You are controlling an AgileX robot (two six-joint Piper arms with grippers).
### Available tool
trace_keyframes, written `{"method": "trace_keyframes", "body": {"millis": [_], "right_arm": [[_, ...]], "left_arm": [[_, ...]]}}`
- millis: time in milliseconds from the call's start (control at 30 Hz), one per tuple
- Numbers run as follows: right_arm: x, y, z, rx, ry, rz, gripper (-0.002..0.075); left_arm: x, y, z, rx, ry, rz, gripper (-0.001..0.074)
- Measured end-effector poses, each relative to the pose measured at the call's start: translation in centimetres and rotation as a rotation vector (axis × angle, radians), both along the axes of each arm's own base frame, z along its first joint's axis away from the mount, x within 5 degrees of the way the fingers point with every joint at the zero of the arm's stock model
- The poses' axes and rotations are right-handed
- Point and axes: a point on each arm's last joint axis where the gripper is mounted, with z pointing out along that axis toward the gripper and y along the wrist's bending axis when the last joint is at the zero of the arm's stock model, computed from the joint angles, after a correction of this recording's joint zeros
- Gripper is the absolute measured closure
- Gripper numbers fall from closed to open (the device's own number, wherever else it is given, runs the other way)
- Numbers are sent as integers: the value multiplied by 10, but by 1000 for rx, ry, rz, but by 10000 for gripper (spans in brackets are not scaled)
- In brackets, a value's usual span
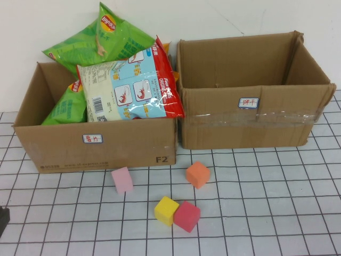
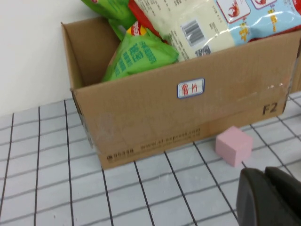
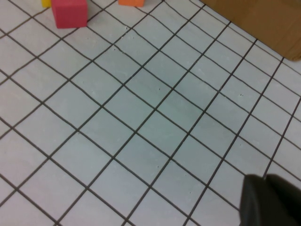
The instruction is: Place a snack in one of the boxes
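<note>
Snacks fill the left box (image 1: 96,152); nearest the camera, though, come the grippers. The left gripper (image 1: 2,218) is raised at the table's (image 1: 266,213) left edge, and its fingers are shut; nothing is seen in it. The right gripper (image 3: 270,200) hangs over bare grid on the right side, its fingers likewise shut. Next come four blocks: red (image 1: 186,216) touching yellow (image 1: 166,210), then pink (image 1: 122,179) and orange (image 1: 197,174), both just in front of the boxes. In the left box a blue-and-red bag (image 1: 133,88) leans on green bags (image 1: 101,40). The right box (image 1: 250,125) stands just beside it.
</note>
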Motion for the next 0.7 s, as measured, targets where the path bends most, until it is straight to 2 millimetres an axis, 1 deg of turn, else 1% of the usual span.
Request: {"method": "trace_keyframes", "body": {"millis": [100, 233, 333, 500, 600, 633, 667, 700], "right_arm": [[0, 0, 0, -1, 1, 0, 727], [0, 0, 0, -1, 1, 0, 727], [0, 0, 0, -1, 1, 0, 727], [0, 0, 0, -1, 1, 0, 727], [0, 0, 0, -1, 1, 0, 727], [0, 0, 0, -1, 1, 0, 727], [0, 0, 0, -1, 1, 0, 727], [0, 0, 0, -1, 1, 0, 727]], "left_arm": [[-1, 0, -6, -27, 30, 7, 736], [-8, 1, -13, -252, 143, 67, 736], [-17, 9, -9, -327, 102, 122, 736], [-32, 17, -8, -310, -17, 176, 736], [-33, 19, -21, -248, -72, 201, 736], [-32, 19, -29, -230, -78, 205, 736], [-30, 19, -42, -202, -86, 203, 736], [-29, 19, -50, -191, -88, 200, 736]]}}
